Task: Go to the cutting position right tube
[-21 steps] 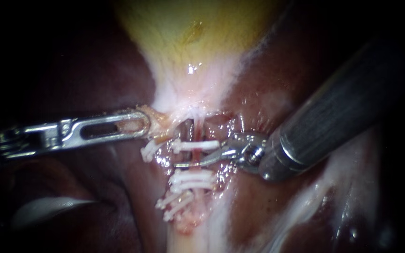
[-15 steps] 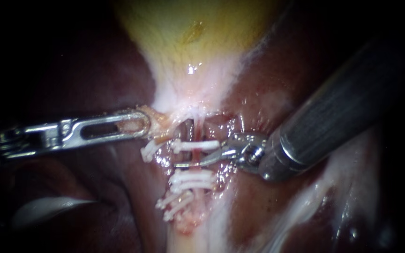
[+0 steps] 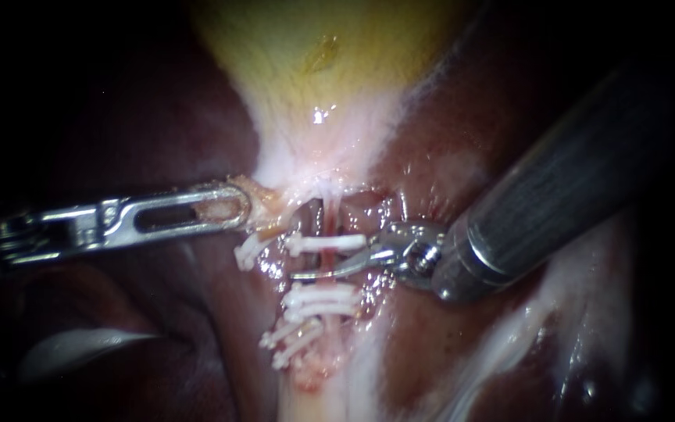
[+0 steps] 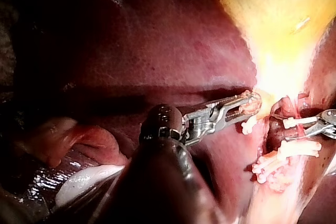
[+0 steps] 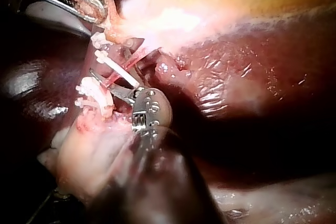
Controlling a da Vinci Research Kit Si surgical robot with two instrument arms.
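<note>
Right tube (image 3: pixel 328 260): thin reddish strand running down from the gallbladder (image 3: pixel 314 62) neck, centre of the endoscope view. It has one white clip (image 3: pixel 326 242) across it above and a pair of clips (image 3: pixel 320 298) below, with a short bare stretch between them.

Change over the last 0.7 s: basically none. Right instrument (image 3: pixel 310 266), tube and clips all sit the same against the liver (image 3: pixel 142 117), so it looks parked at the cut site, not travelling. Judgement: the go-to step is as good as done.

Right instrument pose: shaft in from upper right, wrist bent toward the tube. Its jaws are open and narrow. The lower blade lies across the bare stretch just under the upper clip, while the upper blade is mostly hidden by that clip. The right wrist view shows the same, with the tube inside the gap and not pinched.

Left instrument (image 3: pixel 228 207): shaft in from the left, nearly level. Its slotted jaws are clamped on pale tissue at the gallbladder neck, pulling it sideways and keeping the tube taut.
</note>
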